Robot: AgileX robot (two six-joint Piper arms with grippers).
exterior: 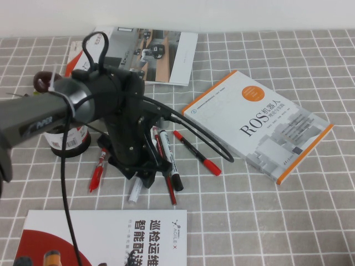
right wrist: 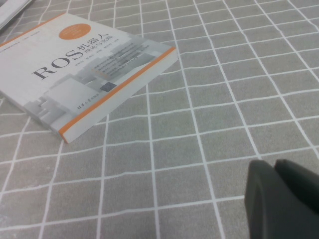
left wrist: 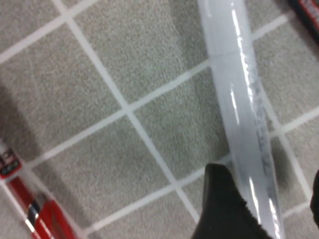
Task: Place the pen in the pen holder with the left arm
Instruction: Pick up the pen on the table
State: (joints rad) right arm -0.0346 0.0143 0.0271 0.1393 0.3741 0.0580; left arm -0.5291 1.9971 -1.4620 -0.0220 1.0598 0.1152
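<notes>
White pen (left wrist: 238, 99) lies flat on the grey checked worktop (exterior: 266, 221), mostly hidden under the left gripper (exterior: 141, 176) in the high view; only its lower end (exterior: 134, 192) pokes out below the gripper. Left wrist view shows the pen's glossy white barrel running along the cloth, one black fingertip (left wrist: 224, 209) just beside it, the other finger only at the frame edge on the far side. Jaws spread with the pen between them, not clamped on it; gripper reads as released, low over the worktop.

Pen holder (exterior: 69, 138) stands upright to the robot's left of the gripper, largely covered by the left arm (exterior: 61, 111); its barcode label shows. Loose black cables (exterior: 194, 136) loop off the arm to the right.

Around the white pen: a red pen (exterior: 97, 172) to its left, near the holder base; a white marker with black cap (exterior: 169, 158) and another red pen (exterior: 165, 166) just to its right; a third red pen (exterior: 197, 152) further right, apart from the cluster.

ROS book (exterior: 260, 124) with orange edge lies on the right side of the worktop. An open magazine (exterior: 161, 52) at the far side, a red-and-white booklet (exterior: 111, 238) at the near edge.

Right gripper (right wrist: 279, 199) shows only in the right wrist view, above bare cloth near the ROS book; its fingers sit together, clenched on nothing.
</notes>
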